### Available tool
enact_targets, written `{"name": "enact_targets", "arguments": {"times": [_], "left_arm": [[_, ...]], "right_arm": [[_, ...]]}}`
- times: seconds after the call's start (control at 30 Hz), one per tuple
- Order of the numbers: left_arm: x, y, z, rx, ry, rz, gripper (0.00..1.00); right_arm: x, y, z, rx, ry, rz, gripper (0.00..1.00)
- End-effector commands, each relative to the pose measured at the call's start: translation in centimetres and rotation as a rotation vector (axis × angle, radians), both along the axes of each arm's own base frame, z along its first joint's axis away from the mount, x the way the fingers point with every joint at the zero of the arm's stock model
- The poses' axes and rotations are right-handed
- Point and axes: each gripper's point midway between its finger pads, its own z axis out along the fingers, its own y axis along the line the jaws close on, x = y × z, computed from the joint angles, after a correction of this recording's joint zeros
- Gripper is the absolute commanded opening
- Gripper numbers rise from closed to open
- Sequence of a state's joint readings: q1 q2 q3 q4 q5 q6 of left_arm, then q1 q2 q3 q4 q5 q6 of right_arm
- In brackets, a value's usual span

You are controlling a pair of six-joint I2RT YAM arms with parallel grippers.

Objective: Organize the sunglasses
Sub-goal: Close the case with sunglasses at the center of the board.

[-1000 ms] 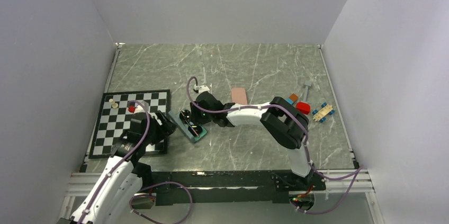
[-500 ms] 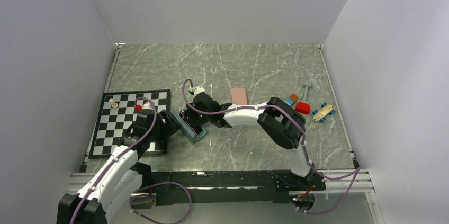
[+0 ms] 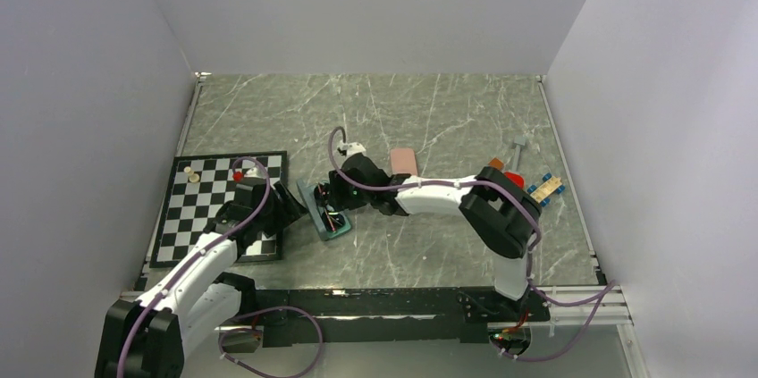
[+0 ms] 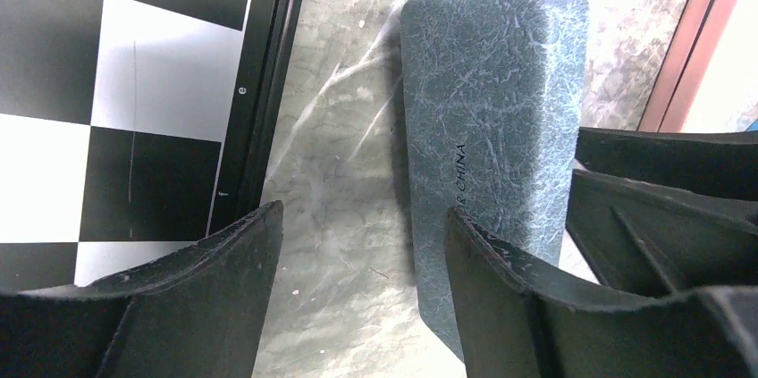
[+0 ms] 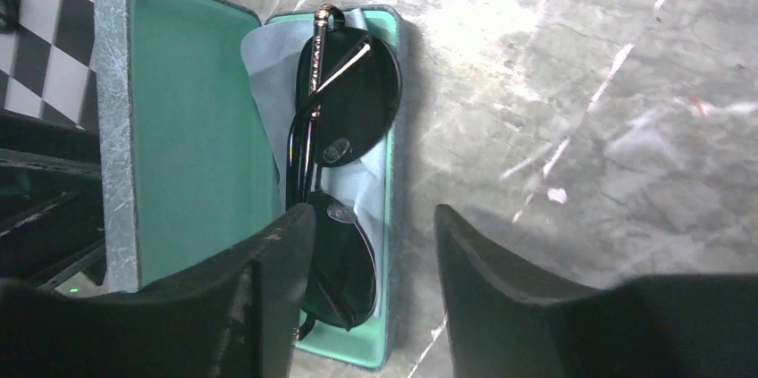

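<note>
A slate-blue case (image 3: pixel 324 214) lies open between my two grippers. In the right wrist view the thin black-framed sunglasses (image 5: pixel 344 128) lie folded in its teal base on a light blue cloth (image 5: pixel 268 74), and the lid (image 5: pixel 170 128) stands open on the left. My right gripper (image 5: pixel 371 224) is open just above the base's far half, its left finger over a lens. My left gripper (image 4: pixel 362 217) is open on the table behind the lid's outer face (image 4: pixel 492 101), its right finger (image 4: pixel 501 289) against the lid. The white-framed sunglasses are out of view.
A chessboard (image 3: pixel 206 208) with a few pieces lies at the left, its edge (image 4: pixel 268 83) beside my left gripper. A pink case (image 3: pixel 404 161) lies behind the right arm. A red block (image 3: pixel 511 180), a blue-and-wood piece (image 3: pixel 545 189) and a grey tool (image 3: pixel 518 144) sit at the right.
My left gripper has barely moved, still at the back of the lid. My right gripper has shifted slightly to the right, still over the open case.
</note>
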State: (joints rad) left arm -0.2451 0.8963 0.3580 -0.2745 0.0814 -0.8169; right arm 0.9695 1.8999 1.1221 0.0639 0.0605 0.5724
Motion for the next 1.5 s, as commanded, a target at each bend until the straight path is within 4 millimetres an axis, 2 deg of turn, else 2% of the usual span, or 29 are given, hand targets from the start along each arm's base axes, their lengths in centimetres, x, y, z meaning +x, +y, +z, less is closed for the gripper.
{"name": "enact_targets", "arguments": {"times": [0.0, 0.07, 0.1, 0.13, 0.23, 0.33, 0.47, 0.73, 0.87, 0.93, 1.3, 1.37, 1.47], "left_arm": [[1.5, -0.2, 1.9, -0.008, -0.074, -0.004, 0.71], [1.5, -0.3, 1.8, -0.006, -0.073, -0.007, 0.71], [1.5, -0.2, 1.8, -0.006, -0.074, -0.006, 0.71], [1.6, -0.2, 1.9, -0.003, -0.075, -0.007, 0.71], [1.6, -0.1, 1.9, 0.006, -0.071, -0.004, 0.71], [1.6, 0.0, 1.9, 0.009, -0.07, -0.003, 0.71], [1.7, 0.0, 1.9, 0.008, -0.069, -0.001, 0.71], [2.0, -0.3, 2.0, 0.0, -0.067, -0.009, 0.71], [2.2, -0.3, 2.2, 0.004, -0.072, -0.012, 0.72], [2.2, -0.4, 2.2, 0.003, -0.072, -0.011, 0.72], [2.8, -1.1, 2.3, -0.022, -0.072, -0.039, 0.72], [2.8, -1.1, 2.2, -0.019, -0.069, -0.037, 0.72], [3.0, -1.0, 2.3, -0.012, -0.07, -0.035, 0.72]], "right_arm": [[0.9, -0.6, 3.7, 0.123, -0.03, -0.012, 0.65], [0.7, -0.5, 5.1, 0.213, -0.024, 0.013, 0.79], [0.5, -0.5, 6.0, 0.262, -0.019, 0.028, 0.91], [0.3, -0.3, 7.0, 0.325, -0.026, 0.066, 0.99], [-1.4, 0.3, 9.9, 0.475, -0.09, 0.21, 1.0], [-3.0, 1.0, 10.6, 0.514, -0.069, 0.318, 1.0], [-4.0, 2.0, 10.2, 0.528, -0.015, 0.363, 1.0], [-3.0, 3.5, 7.1, 0.351, -0.043, 0.302, 1.0], [-0.6, 2.3, 4.2, 0.203, -0.064, 0.178, 1.0], [-0.1, 1.6, 3.1, 0.144, -0.067, 0.154, 1.0], [-0.3, -0.1, -2.0, 0.002, 0.012, 0.118, 1.0], [-0.4, 0.1, -1.8, 0.023, 0.006, 0.142, 1.0], [-0.9, 1.2, 0.4, 0.099, -0.02, 0.206, 1.0]]}}
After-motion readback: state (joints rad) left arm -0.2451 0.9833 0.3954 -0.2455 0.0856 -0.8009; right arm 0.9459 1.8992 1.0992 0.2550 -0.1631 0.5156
